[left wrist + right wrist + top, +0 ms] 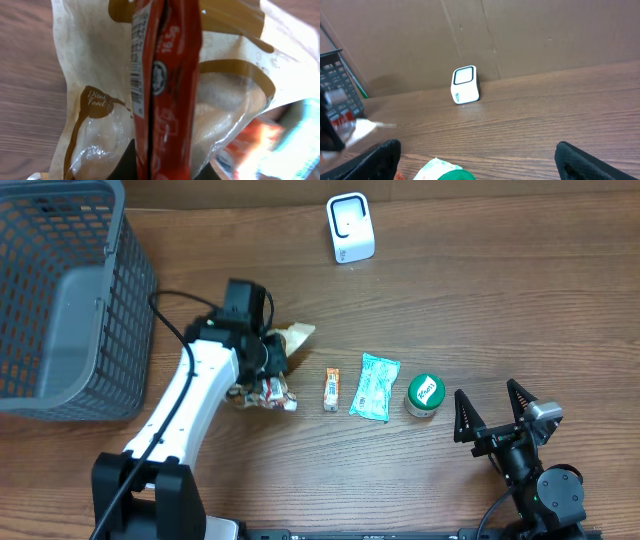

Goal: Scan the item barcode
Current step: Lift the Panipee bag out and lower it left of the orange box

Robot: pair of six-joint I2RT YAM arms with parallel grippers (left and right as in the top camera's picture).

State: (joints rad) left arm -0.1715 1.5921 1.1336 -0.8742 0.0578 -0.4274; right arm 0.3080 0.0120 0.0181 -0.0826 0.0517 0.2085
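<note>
Pinching clear snack bag tight with left gripper (272, 355), by its red part, left of middle. Grab done. Left to do: set down on table, close by. Right gripper (495, 418) spread wide, empty.

We see a brown wooden table (500, 300). On its left side stands a grey mesh basket (125, 320), which reaches out of the overhead view. Near the far edge, well apart from the other things, a white scanner (350, 228) stands upright. In the middle, three things lie in a row, near each other but not touching: a small orange sachet (332, 389), then a teal packet (375, 387), then a round tub with a green lid (425, 395). To the left of the sachet the left gripper holds up a clear bag with brown print (100, 100).
</note>
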